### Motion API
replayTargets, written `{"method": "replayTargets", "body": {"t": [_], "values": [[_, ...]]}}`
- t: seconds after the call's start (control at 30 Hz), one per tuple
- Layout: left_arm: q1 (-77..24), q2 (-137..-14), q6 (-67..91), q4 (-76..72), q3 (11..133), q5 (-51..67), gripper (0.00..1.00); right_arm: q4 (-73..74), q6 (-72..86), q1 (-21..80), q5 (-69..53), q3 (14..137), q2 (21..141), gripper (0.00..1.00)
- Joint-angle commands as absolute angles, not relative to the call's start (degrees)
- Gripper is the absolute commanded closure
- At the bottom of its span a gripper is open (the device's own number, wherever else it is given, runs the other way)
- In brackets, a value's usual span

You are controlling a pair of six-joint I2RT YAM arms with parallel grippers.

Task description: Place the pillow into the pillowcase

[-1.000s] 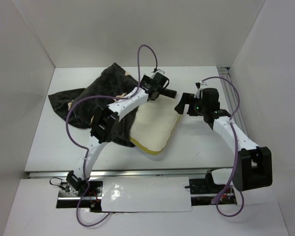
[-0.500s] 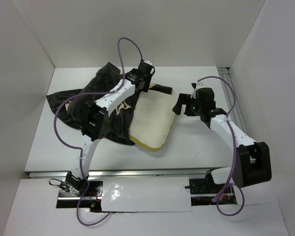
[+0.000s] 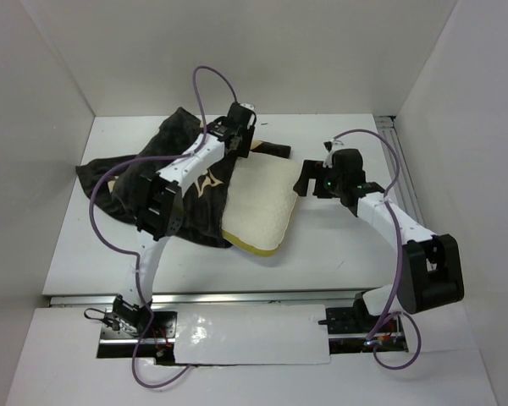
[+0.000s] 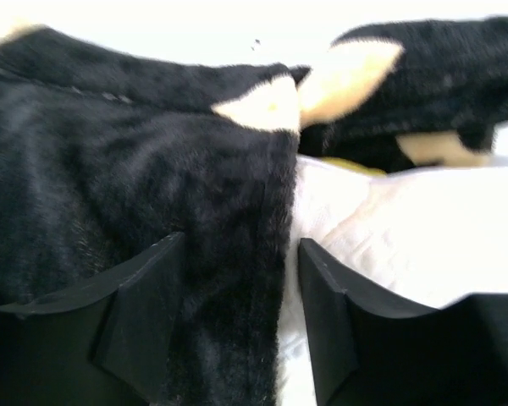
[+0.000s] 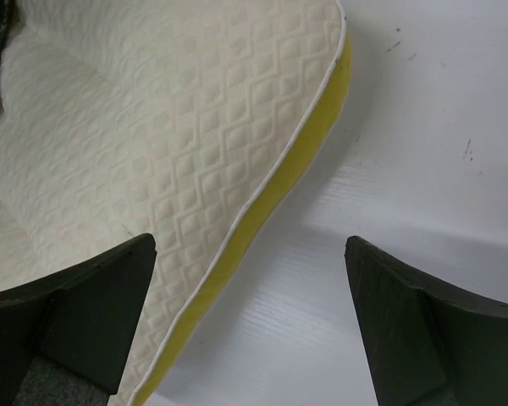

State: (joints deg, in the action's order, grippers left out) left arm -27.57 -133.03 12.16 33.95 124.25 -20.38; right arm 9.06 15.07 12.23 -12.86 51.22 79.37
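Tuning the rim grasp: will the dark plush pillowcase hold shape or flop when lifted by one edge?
Likely floppy: the pillowcase lies crumpled in folds and drapes over the pillow. Its plush pile, seen between the left fingers, probably grips rather than slips. Lifted by one edge, the mouth would probably sag shut.

You can read no text, label or number here, not on the pillowcase, pillow or bench.

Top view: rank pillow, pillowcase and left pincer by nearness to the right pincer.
1. Pillow, just left of the right pincer.
2. Pillowcase, its dark flap up-left.
3. Left pincer, farther left, at the pillowcase's edge.
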Motion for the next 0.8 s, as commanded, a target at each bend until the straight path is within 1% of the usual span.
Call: {"method": "replayTargets", "body": {"t": [0.0,0.03,0.07,0.1,0.13,0.17,0.23,0.33,0.4,0.53,0.6,0.73,0.77], "values": [[-25.0,-126.5,12.0,33.6,121.0,-11.6,0.32,6.7,14.2,13.4,-12.6,54.1,80.2,0.0],[-24.2,-125.1,12.0,31.4,119.8,-9.3,0.3,6.7,14.2,13.4,-12.6,54.7,80.9,0.0],[-23.1,-122.6,12.0,30.0,118.2,-4.4,0.27,6.1,14.2,14.0,-12.6,54.7,80.9,0.0],[-22.6,-121.7,12.8,30.0,117.5,-2.5,0.27,6.1,14.2,14.0,-12.6,54.7,80.9,0.0],[-22.1,-120.8,12.8,29.4,117.5,-1.2,0.21,6.1,14.2,14.0,-12.6,54.7,81.4,0.0],[-21.5,-119.6,13.4,29.4,117.0,-0.4,0.19,6.1,14.2,14.5,-12.6,54.7,81.4,0.0],[-20.8,-118.9,13.4,29.4,117.0,0.3,0.16,6.1,14.2,14.5,-12.6,55.2,81.4,0.0],[-20.8,-118.9,11.6,29.4,116.5,-3.0,0.1,5.5,14.2,15.0,-12.0,55.2,81.4,0.0],[-20.8,-118.9,10.0,29.4,115.0,-3.0,0.1,5.5,14.2,15.0,-12.0,54.7,81.4,0.0],[-20.8,-118.9,5.8,29.4,111.9,-1.7,0.16,5.5,14.2,15.0,-11.5,54.7,81.4,0.0],[-22.6,-118.3,3.2,29.4,110.8,-1.7,0.16,5.5,14.2,15.0,-11.5,54.7,81.9,0.0],[-24.6,-118.3,2.5,28.9,110.0,-8.9,0.25,5.5,14.7,15.0,-11.5,54.7,81.9,0.0],[-24.6,-118.3,2.5,28.9,110.6,-8.9,0.26,5.5,14.7,15.0,-11.0,54.7,81.9,0.0]]}}
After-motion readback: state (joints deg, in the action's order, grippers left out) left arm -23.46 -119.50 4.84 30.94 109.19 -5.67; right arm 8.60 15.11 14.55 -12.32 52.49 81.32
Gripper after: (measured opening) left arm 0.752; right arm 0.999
